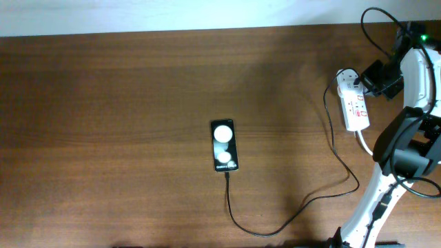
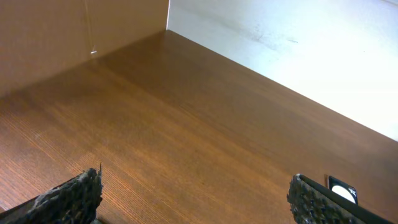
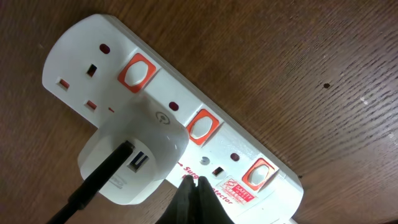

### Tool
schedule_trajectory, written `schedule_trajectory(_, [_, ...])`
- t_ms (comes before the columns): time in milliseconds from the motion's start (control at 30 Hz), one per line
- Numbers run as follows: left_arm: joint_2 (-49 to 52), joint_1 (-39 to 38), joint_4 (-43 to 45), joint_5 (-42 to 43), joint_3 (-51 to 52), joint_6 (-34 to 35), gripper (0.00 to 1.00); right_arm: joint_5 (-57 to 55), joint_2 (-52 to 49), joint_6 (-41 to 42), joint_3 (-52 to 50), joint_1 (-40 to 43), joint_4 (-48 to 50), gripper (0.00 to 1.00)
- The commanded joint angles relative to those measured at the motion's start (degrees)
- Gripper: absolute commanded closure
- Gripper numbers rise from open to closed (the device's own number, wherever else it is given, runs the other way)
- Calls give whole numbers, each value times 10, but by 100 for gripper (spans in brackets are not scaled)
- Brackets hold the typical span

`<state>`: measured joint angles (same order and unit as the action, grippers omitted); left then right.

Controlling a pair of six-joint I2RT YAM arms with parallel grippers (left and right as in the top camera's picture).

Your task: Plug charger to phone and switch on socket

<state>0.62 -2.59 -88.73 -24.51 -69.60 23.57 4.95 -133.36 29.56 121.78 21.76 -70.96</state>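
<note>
The black phone [image 1: 224, 145] lies mid-table, screen up with two round white reflections. The thin black charger cable [image 1: 303, 205] enters its near end and runs right and up to the white plug adapter [image 3: 132, 154], which sits in the socket, a white power strip with red switches [image 1: 354, 100] [image 3: 186, 93]. My right gripper [image 3: 194, 182] is shut and empty, its tips over the strip's face just below the middle red switch [image 3: 201, 126]. My left gripper [image 2: 193, 196] is open and empty above bare wood; a corner of the phone [image 2: 341, 189] shows beside its right finger.
The strip's thick white cord [image 1: 363, 143] leaves its near end toward the right arm's base. The table's far edge meets a pale wall [image 1: 207, 14]. A brown panel [image 2: 50, 37] stands beside the table in the left wrist view.
</note>
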Motion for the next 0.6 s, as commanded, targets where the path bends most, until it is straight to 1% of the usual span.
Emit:
schedule_trajectory(0, [1, 2, 1, -8, -2, 1, 1, 7, -28, -4, -1, 2, 8, 96])
schedule_trajectory(133, [1, 2, 1, -8, -2, 1, 1, 19, -31, -9, -4, -18, 14, 96])
schedule_trajectory(200, [1, 2, 0, -8, -2, 1, 1, -40, -31, -8, -4, -17, 11, 96])
schedule_trajectory(367, [1, 2, 0, -8, -2, 1, 1, -22, -31, -6, -5, -13, 9, 96])
schedule_trajectory(500, [1, 2, 0, -8, -2, 1, 1, -8, -31, -6, -68, -13, 54, 96])
schedule_trajectory(567, [1, 2, 0, -8, -2, 1, 1, -4, -31, -6, -72, -12, 68, 96])
